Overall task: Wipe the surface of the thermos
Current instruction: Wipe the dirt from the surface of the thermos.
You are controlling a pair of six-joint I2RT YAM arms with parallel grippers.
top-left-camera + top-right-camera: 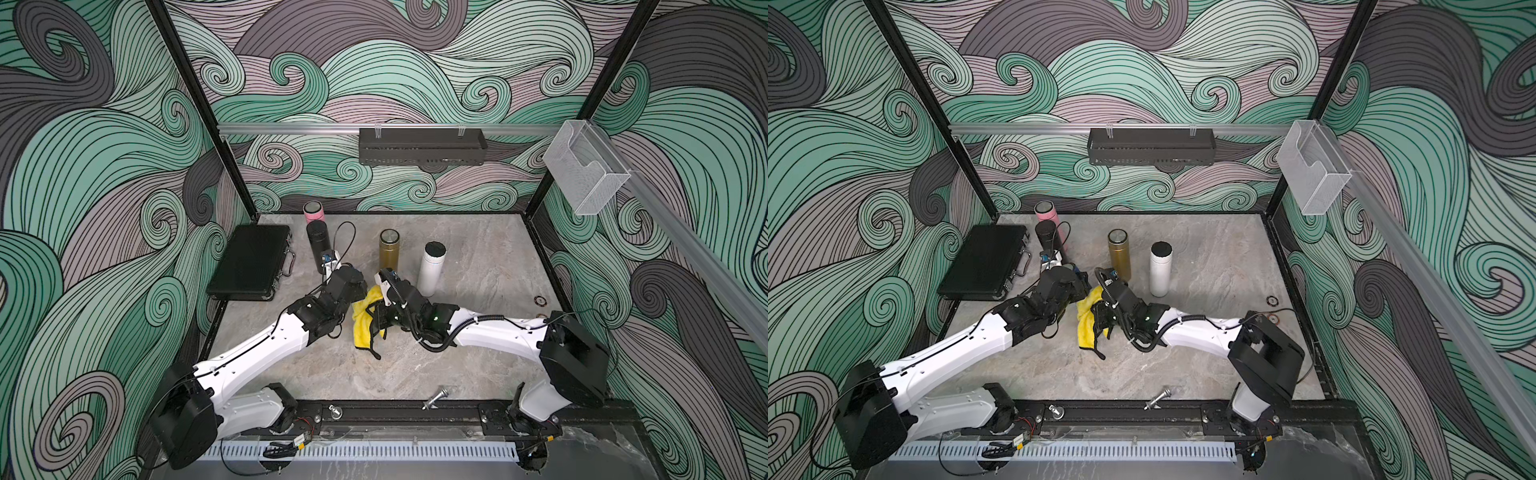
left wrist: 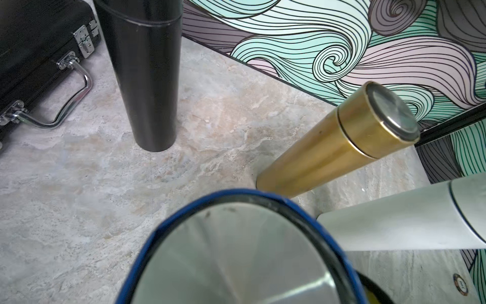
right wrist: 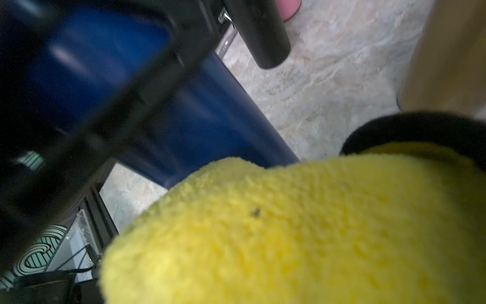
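Your blue thermos (image 2: 168, 218) sits mid-table, between the two wrists and in front of the gold flask (image 1: 389, 253). In both top views it's almost fully hidden under the L wrist.

Long axis: the L wrist cam looks nearly straight down its length, w/ the steel end cap facing the lens. The R wrist cam shows the side instead, a blue barrel (image 3: 210, 126) slanting across the pic, far end down by the table (image 1: 478, 270). Can't tell if that end rests on it.

Left gripper (image 1: 358, 286): clamped round the thermos; a black finger (image 3: 147, 79) crosses the barrel in the R wrist view. Right gripper (image 1: 376, 311): clenched on the yellow cloth (image 1: 362, 324), which fills the R wrist pic and covers the barrel's low end. Contact there can't be settled.

Only the top views show the cloth's tail draping to the table. Also standing upright:
- black flask (image 1: 317, 245)
- pink flask (image 1: 312, 212) behind it
- white flask (image 1: 432, 270) to the right of the gold one

The black case (image 1: 249, 262) lies flat, far L.
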